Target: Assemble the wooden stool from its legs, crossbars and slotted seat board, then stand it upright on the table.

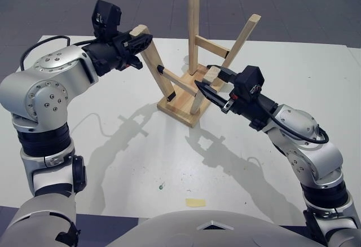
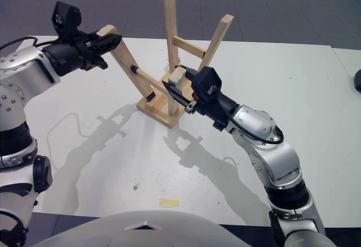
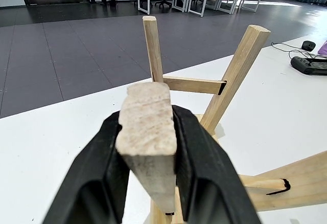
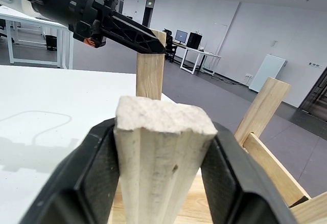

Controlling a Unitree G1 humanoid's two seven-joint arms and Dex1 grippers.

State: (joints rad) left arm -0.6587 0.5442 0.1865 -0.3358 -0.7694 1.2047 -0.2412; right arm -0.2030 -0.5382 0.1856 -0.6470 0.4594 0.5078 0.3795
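The wooden stool stands upside down, its seat board point(image 1: 179, 110) flat on the white table point(image 1: 113, 162) and its legs pointing up. My left gripper point(image 1: 137, 43) is shut on the top end of the leaning left leg point(image 1: 153, 61), seen close up as a pale end grain point(image 3: 145, 127) between black fingers point(image 3: 97, 173). My right gripper point(image 1: 210, 80) is shut on the top of the near leg point(image 1: 198, 101), whose end point(image 4: 158, 147) sits clamped between its pads. Two back legs point(image 1: 193, 32) point(image 1: 243, 35) are joined by a crossbar point(image 1: 213, 47); another crossbar point(image 1: 179, 83) runs from the left leg.
A yellow scrap of tape point(image 1: 195, 203) and a small green speck point(image 1: 161, 188) lie near the table's front edge. A cable point(image 1: 39, 47) loops at the back left. A dark object point(image 2: 356, 80) sits at the far right edge.
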